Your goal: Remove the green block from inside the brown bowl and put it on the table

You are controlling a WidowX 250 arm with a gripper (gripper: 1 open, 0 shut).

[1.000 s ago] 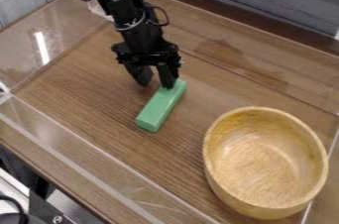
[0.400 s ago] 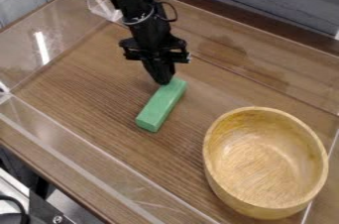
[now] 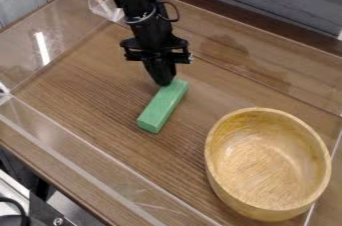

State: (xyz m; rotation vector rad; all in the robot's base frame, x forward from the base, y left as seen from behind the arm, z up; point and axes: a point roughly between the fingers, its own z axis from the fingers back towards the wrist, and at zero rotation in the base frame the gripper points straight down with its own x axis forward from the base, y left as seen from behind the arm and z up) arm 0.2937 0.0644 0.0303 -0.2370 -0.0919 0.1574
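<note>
The green block (image 3: 162,107) lay flat on the table (image 3: 80,80), outside the brown bowl (image 3: 267,163) and well apart from its rim, up and to the left of it in the camera view. The bowl itself looked empty, so the task read as not yet finished, with the block still lying on the wood. The gripper (image 3: 162,74) hung just above the block's far end, pointing steeply downward, its jaws drawn together into a single dark tip and holding nothing. Whether that tip touched the block's upper end or sat a little clear of it could not be told from this angle. The block's long axis ran diagonally, from its upper-right end beneath the jaws down toward the lower left, nearer the camera. The block thus lay directly under and slightly forward of the jaws in the view, extending away from them along that diagonal. Any coming move was probably a short descent to grasp the block, and the main risk was nudging the block's near end while descending.
</note>
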